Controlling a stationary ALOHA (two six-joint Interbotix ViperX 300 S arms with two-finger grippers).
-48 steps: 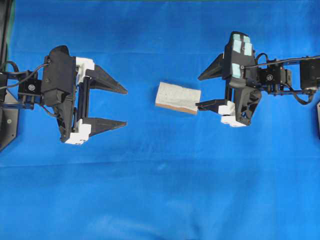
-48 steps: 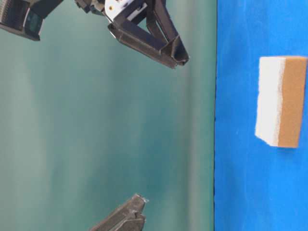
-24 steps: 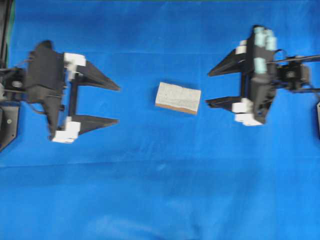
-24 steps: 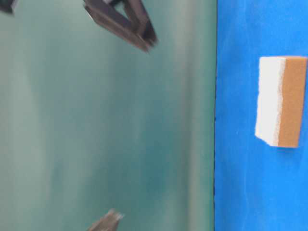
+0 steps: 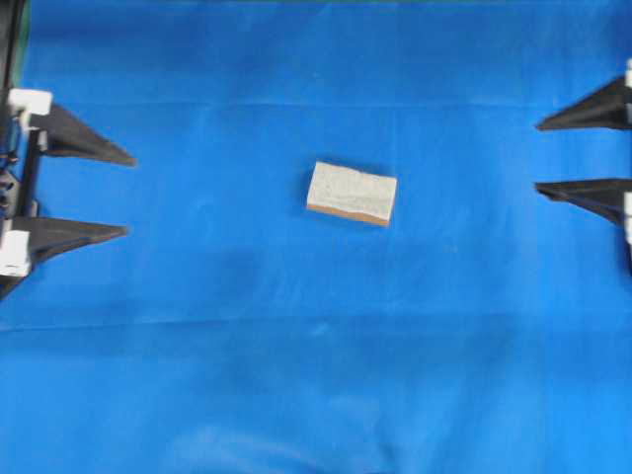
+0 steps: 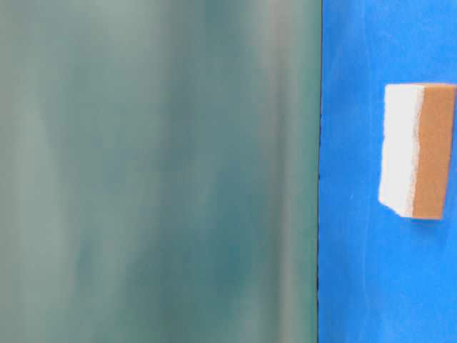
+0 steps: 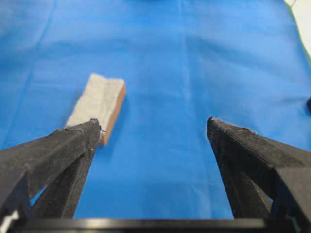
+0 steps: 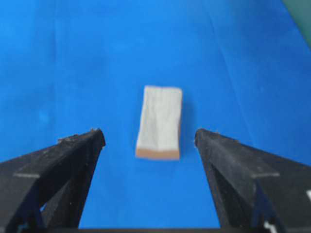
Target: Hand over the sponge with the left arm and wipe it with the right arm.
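The sponge (image 5: 352,194) lies flat on the blue cloth near the middle of the overhead view, pale grey-white face up with a tan layer beneath; it also shows as a white and tan block (image 6: 418,151) in the table-level view. My left gripper (image 5: 128,195) is at the far left edge, open, well clear of the sponge. At the far right edge my right gripper (image 5: 538,157) is open too, with nothing between its fingers. In the left wrist view the sponge (image 7: 99,101) lies ahead beyond the left finger. In the right wrist view the sponge (image 8: 160,122) lies ahead between the open fingers.
A blue cloth (image 5: 316,375) covers the table, with slight wrinkles. A teal wall (image 6: 157,171) fills the left of the table-level view. Only parts of both grippers show in the overhead view.
Both arms have pulled back from the sponge, left arm to the left edge and right arm to the right edge. The sponge has not moved. Both grippers stayed open.
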